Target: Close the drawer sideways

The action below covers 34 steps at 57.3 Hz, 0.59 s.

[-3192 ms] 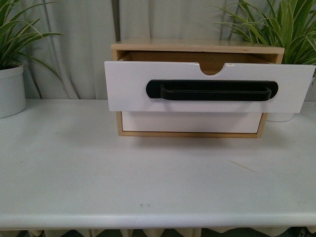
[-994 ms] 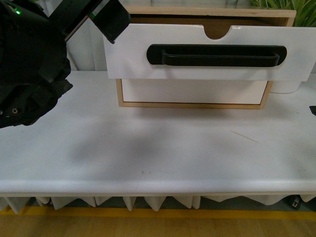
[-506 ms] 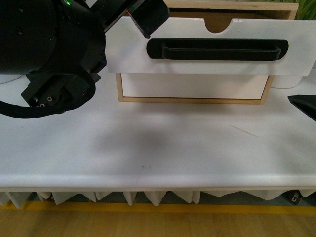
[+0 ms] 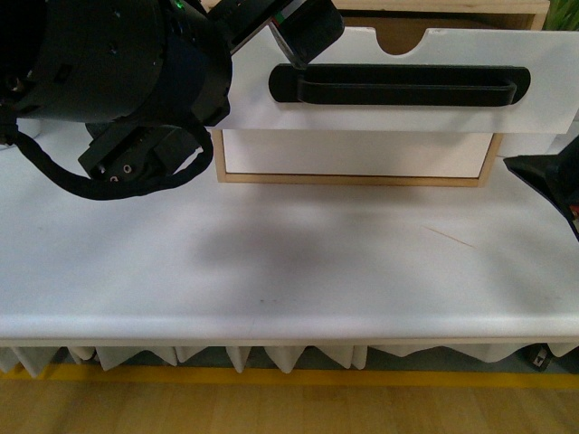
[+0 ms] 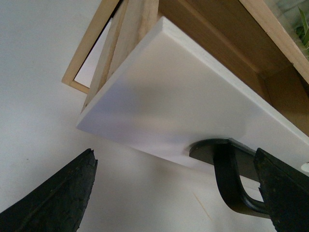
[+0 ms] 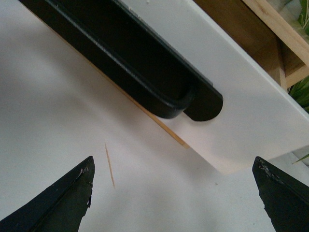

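Note:
The drawer (image 4: 271, 104) stands pulled out of the light wood cabinet (image 4: 353, 181), its white front carrying a long black bar handle (image 4: 398, 86) and a half-round notch (image 4: 404, 41). My left gripper (image 4: 303, 27) is open at the drawer front's left end, beside the handle's left tip. In the left wrist view the drawer front (image 5: 193, 111) and the handle end (image 5: 231, 179) lie ahead of the open left gripper (image 5: 174, 193). My right gripper (image 4: 547, 181) is open, low at the drawer's right end. The right wrist view shows the handle (image 6: 130, 58) beyond the open right gripper (image 6: 171, 200).
A plain white drawer front (image 4: 357, 154) without a handle sits below the open drawer. The cabinet stands on a white table (image 4: 271, 271) with its front edge near me. A thin tan scratch (image 4: 448, 237) marks the table on the right.
My left arm has moved right and forward, up to the drawer's left end. My right gripper has come further into view from the right edge. The drawer stays open.

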Motion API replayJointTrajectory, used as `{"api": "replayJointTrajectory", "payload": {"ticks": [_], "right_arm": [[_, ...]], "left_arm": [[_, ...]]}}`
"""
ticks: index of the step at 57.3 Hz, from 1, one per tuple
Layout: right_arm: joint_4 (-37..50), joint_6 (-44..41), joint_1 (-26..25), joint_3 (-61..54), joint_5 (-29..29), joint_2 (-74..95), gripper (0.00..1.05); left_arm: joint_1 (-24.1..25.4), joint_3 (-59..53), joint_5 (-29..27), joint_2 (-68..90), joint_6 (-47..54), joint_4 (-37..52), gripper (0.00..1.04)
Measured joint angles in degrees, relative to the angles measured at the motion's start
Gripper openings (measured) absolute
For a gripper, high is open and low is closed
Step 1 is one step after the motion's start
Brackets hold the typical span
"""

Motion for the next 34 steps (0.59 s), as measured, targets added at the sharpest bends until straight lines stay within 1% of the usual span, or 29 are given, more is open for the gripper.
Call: {"api": "replayJointTrajectory", "payload": {"ticks": [18,34], "right_arm": [[-0.2,0.2,1.4,5.6,0.0,5.3,0.96],[-0.3,0.7,2.6,7.8,0.2,8.6,0.96]], "left_arm": [[0.0,0.9,0.1,0.9,0.2,-0.5,0.99],[0.3,1.8,0.2,1.5,0.5,-0.9,0.99]]}}
